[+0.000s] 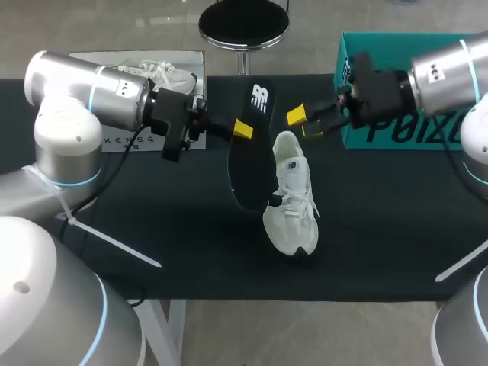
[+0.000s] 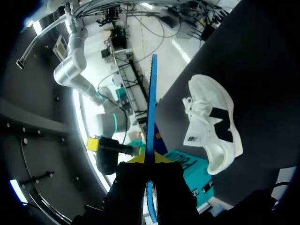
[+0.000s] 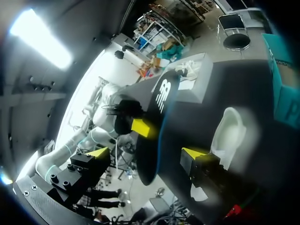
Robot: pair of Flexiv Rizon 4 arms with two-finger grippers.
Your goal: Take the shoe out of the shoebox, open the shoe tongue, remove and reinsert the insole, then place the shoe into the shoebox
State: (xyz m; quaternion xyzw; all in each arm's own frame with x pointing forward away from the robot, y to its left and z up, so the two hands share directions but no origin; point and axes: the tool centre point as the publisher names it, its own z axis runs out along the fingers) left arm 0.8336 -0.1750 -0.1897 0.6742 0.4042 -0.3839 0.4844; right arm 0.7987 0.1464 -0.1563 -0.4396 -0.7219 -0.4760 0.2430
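My left gripper [image 1: 242, 130] is shut on the edge of a black insole [image 1: 248, 152], holding it above the table, tilted beside the shoe. In the left wrist view the insole [image 2: 151, 103] shows edge-on as a thin blue line rising from my shut fingertips [image 2: 150, 158]. The white shoe [image 1: 293, 200] lies on the black table, toe toward the front edge, also seen as the shoe [image 2: 213, 126] and the shoe [image 3: 229, 133]. My right gripper [image 1: 305, 123] hangs open over the shoe's heel, just right of the insole. In the right wrist view the insole [image 3: 157, 117] is ahead of the open right gripper [image 3: 146, 152].
The teal shoebox [image 1: 396, 130] stands at the back right, behind my right gripper. A grey box [image 1: 122, 141] with a second white shoe [image 1: 160, 74] sits at the back left, behind my left arm. The table [image 1: 381, 229] is covered in black cloth.
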